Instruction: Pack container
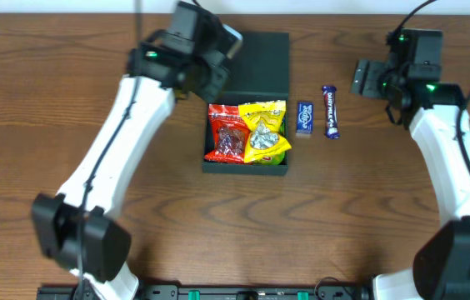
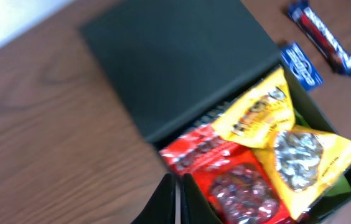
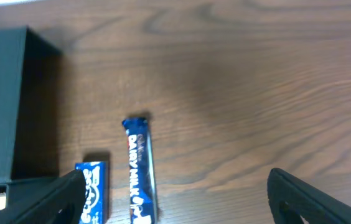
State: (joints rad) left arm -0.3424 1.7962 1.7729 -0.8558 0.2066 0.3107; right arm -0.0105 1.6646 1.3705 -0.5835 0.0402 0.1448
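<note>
You are in the middle of packing. The container (image 1: 243, 169) sits at table centre w/ its lid (image 1: 260, 67) open flat toward the far side. A red packet (image 1: 227, 133) and a yellow packet (image 1: 267, 129) lie inside, side by side. Two items wait outside, just right of the box: a small blue packet (image 1: 304, 118) and a dark blue bar (image 1: 331, 111).

I judge the next step is to fetch one of these. The right gripper (image 3: 175, 177) hovers beyond them, jaws wide apart and empty. You would need to come down over the bar (the nearer one to this arm) and close across its narrow side. The left gripper (image 2: 178, 183) hangs over the box's left side near the hinge, its fingers pressed almost together w/ nothing between.

Hard to tell:
- The print on the wrappers is blurred.
- The small packet's lower end is cut off in the right wrist view.
- The box floor is hidden under the packets.
</note>
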